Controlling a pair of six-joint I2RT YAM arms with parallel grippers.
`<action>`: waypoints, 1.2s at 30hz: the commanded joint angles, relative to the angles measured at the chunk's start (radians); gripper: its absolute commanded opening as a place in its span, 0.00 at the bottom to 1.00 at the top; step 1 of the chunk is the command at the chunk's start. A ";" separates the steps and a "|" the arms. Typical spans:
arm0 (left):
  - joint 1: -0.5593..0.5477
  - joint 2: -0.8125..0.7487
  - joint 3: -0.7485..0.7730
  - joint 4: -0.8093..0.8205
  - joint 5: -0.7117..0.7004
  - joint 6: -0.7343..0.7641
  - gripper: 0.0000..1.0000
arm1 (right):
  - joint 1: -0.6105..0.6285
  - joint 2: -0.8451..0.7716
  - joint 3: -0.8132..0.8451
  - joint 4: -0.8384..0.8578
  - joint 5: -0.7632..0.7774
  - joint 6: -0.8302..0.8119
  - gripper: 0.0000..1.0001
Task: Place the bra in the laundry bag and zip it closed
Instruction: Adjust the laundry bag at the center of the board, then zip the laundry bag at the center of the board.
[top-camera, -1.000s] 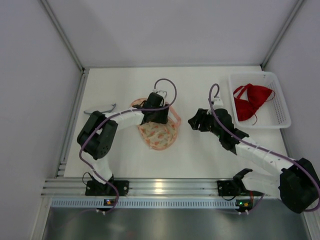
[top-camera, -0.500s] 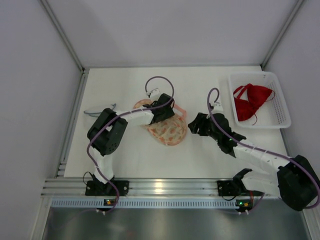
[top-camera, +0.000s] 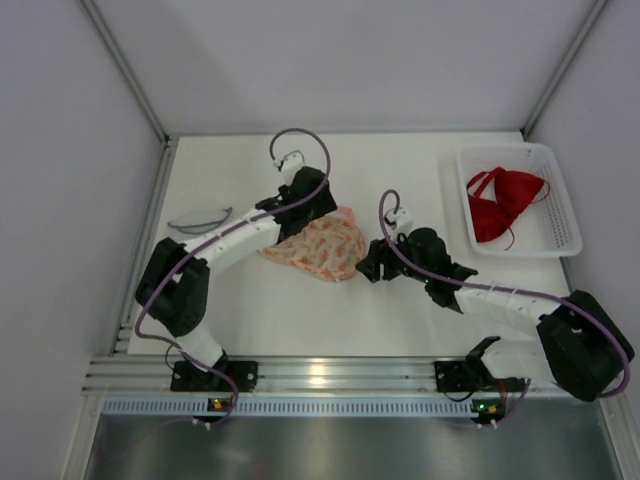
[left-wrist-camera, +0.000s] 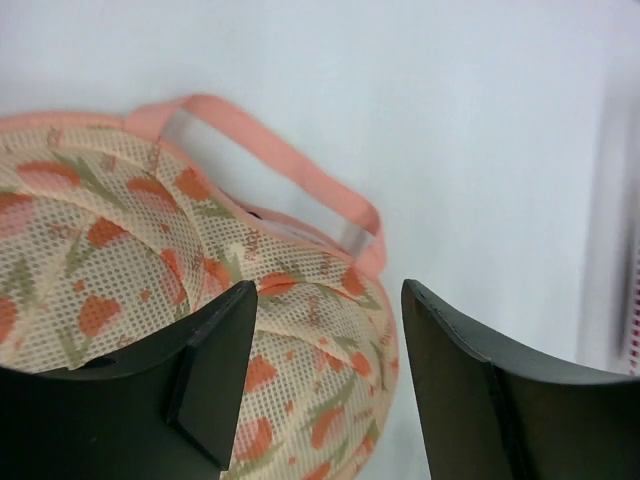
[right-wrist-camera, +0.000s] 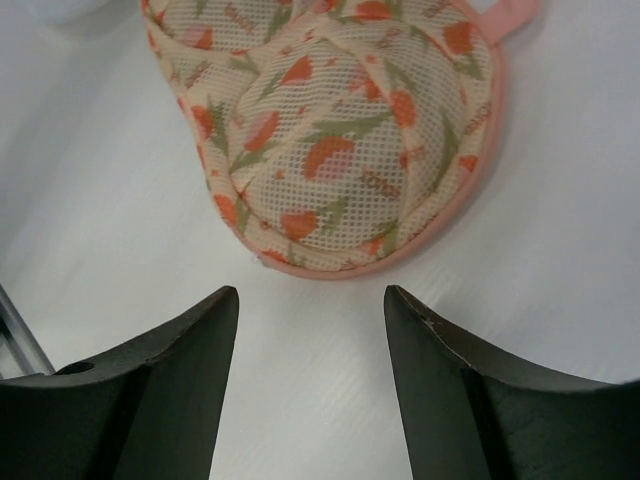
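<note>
The red bra (top-camera: 503, 203) lies in the white basket (top-camera: 566, 243) at the upper right of the overhead view, not yet bagged. At the middle of the desk (top-camera: 400, 160), the left hand (left-wrist-camera: 328, 300) stands partly open over the edge of the flowered laundry bag (right-wrist-camera: 330, 140), clamping nothing. The right hand (right-wrist-camera: 310, 300), equally open and empty, faces the bag, probably so the two can steady and unzip it.
</note>
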 joint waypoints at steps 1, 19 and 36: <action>-0.004 -0.173 -0.036 0.016 0.037 0.214 0.66 | 0.071 0.019 0.004 0.096 -0.023 -0.062 0.62; 0.053 -0.206 -0.286 0.094 0.195 0.226 0.68 | 0.388 0.329 0.171 0.067 0.497 0.117 0.52; 0.053 -0.096 -0.268 0.125 0.224 0.188 0.67 | 0.396 0.415 0.268 -0.072 0.539 0.134 0.35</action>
